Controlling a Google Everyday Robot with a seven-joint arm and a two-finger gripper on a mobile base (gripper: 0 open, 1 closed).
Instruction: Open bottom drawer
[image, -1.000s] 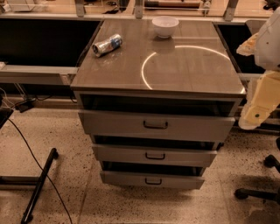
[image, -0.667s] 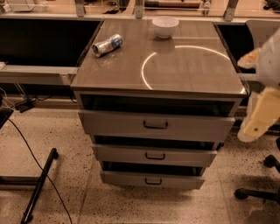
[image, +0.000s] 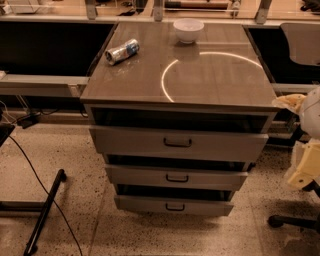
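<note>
Camera view: the narrow grey metal bottom drawer (image: 145, 203), with a small black bracket handle, sits lowest in the cabinet (image: 150, 80). The cream-coloured gripper (image: 306, 169) hangs at the right edge beneath the arm's white casing, well apart from the drawer. It is fully open.

Bottom drawer (image: 142, 204): grey, black handle (image: 175, 206). Counter (image: 130, 80): brown, bearing a white arc (image: 164, 82). Tool (image: 305, 170): cream, at the right edge.

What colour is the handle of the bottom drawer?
Black. The bottom drawer shows in camera view; gripper at right edge.
</note>
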